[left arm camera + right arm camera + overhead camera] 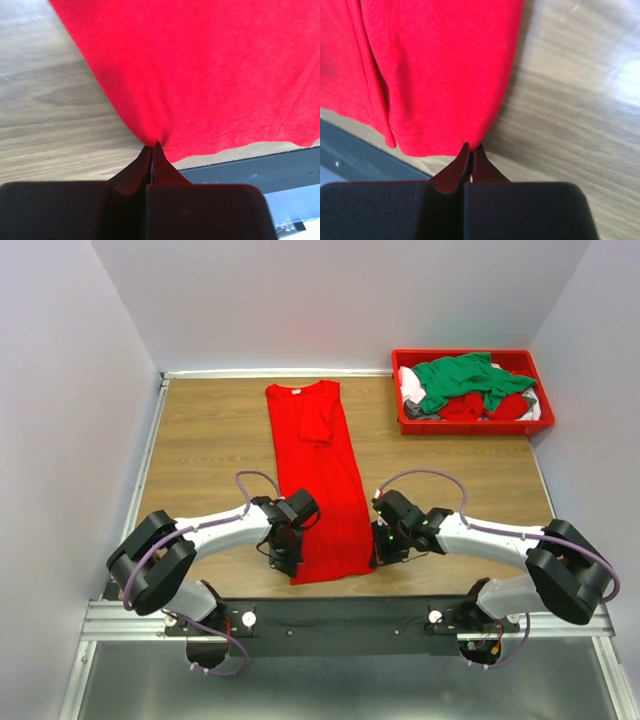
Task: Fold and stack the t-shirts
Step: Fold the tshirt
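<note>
A red t-shirt (pixel 320 480) lies folded into a long narrow strip down the middle of the table, collar at the far end, hem near the arms. My left gripper (pixel 284 558) is shut on the hem's left corner; in the left wrist view the gripper (pixel 152 146) pinches the red cloth (pixel 200 75). My right gripper (pixel 379 552) is shut on the hem's right corner; in the right wrist view the gripper (pixel 471 146) pinches the red cloth (pixel 435 75). More t-shirts, a green one (pixel 465 380), red ones and white ones, lie heaped in the bin.
A red plastic bin (pixel 470 425) stands at the far right of the wooden table (pixel 210 440). The black rail (pixel 340 615) at the table's near edge lies just in front of the hem. White walls enclose the left, far and right sides.
</note>
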You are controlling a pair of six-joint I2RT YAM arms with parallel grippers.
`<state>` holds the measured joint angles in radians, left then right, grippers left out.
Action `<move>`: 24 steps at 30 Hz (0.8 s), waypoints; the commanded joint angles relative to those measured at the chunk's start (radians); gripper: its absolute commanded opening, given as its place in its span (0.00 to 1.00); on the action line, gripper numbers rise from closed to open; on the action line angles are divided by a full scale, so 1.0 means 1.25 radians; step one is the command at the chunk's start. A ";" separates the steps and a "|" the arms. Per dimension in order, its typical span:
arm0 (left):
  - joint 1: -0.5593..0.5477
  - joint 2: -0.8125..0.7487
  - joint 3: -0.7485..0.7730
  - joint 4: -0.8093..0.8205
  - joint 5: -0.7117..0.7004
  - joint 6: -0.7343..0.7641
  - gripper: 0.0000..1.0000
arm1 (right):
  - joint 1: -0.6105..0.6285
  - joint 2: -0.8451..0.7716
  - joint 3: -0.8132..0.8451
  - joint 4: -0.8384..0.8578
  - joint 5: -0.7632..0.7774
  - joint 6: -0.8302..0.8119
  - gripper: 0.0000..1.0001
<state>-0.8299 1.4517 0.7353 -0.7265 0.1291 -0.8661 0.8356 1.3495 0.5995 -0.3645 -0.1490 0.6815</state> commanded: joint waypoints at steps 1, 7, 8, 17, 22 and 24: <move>-0.032 -0.026 -0.034 -0.039 0.008 -0.004 0.00 | 0.000 -0.025 -0.039 -0.043 -0.122 -0.009 0.01; -0.031 -0.126 -0.016 -0.048 0.015 -0.007 0.00 | -0.001 -0.079 0.023 -0.141 -0.106 -0.019 0.00; -0.023 -0.126 -0.009 -0.041 0.008 0.006 0.00 | -0.003 -0.060 0.055 -0.155 -0.086 -0.026 0.01; 0.184 -0.117 0.107 0.097 -0.021 0.161 0.00 | -0.122 0.112 0.372 -0.172 0.070 -0.120 0.01; 0.331 -0.055 0.219 0.168 -0.044 0.256 0.00 | -0.176 0.262 0.569 -0.167 0.103 -0.176 0.01; 0.358 -0.017 0.256 0.202 -0.044 0.298 0.00 | -0.189 0.303 0.610 -0.159 0.114 -0.192 0.01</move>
<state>-0.4267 1.3663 0.9905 -0.5766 0.1020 -0.6170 0.6262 1.6428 1.2808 -0.5587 -0.0814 0.5148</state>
